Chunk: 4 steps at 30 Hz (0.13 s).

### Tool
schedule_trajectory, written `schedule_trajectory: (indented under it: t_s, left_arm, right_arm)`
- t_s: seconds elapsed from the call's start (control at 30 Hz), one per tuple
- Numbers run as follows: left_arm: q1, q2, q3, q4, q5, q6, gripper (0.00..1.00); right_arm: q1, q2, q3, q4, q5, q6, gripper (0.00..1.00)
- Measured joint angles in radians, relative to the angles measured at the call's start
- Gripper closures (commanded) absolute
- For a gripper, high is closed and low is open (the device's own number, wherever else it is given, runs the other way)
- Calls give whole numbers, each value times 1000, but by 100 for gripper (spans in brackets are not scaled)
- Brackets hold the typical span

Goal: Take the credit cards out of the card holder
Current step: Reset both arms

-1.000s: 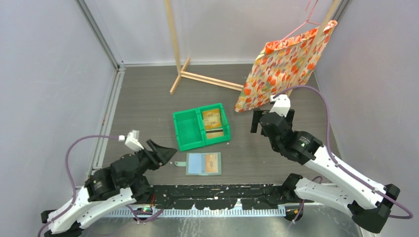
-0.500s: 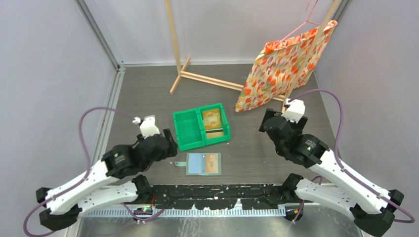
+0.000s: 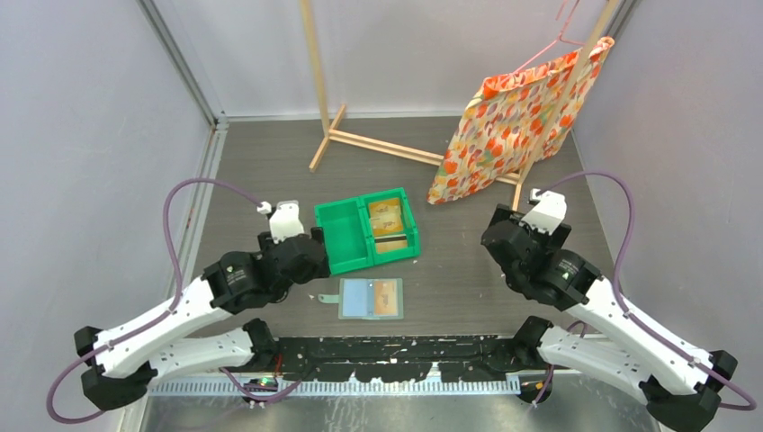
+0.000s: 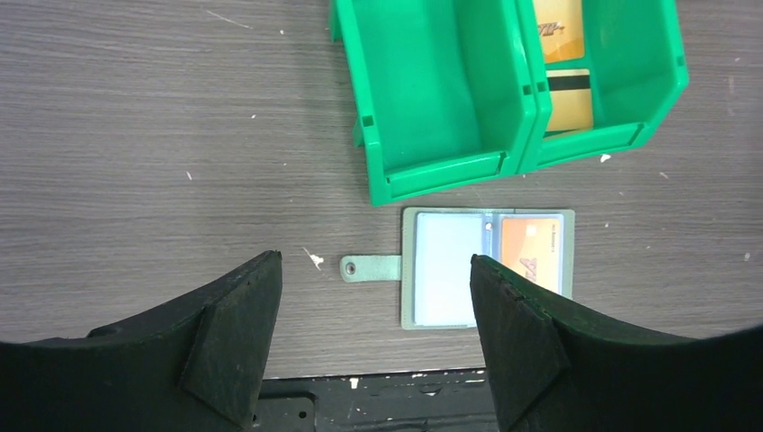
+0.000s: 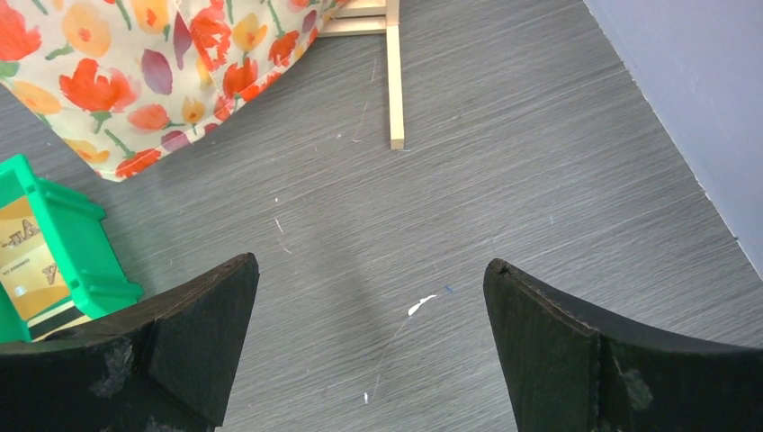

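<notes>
Grey woodgrain tabletop (scuffed), pale lilac walls.

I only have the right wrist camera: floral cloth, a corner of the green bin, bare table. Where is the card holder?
Observer: The card holder lies open and flat just on the arms' side of the green bin, apart from it.
Operator: Any cards in it?
Observer: One orange card sits in its right half. The left half shows pale blue; I cannot tell whether that is card or lining.
Operator: Where is the left gripper?
Observer: The left gripper hangs open and empty, with the holder's strap tab between its fingers in its own camera.
</notes>
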State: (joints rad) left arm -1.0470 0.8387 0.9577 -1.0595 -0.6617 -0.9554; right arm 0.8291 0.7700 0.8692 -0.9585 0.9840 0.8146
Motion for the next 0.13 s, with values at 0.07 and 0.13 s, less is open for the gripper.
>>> schedule_trajectory:
  t_s: [0.07,0.13]
  left_arm:
    - [0,-21,-2,7,0,1,22]
    - [0,-45,-8,16,0,1,22]
  right_arm:
    - [0,-13,-4,-10,6,11,0]
    - [0,-25,-7,-16,11,20,0]
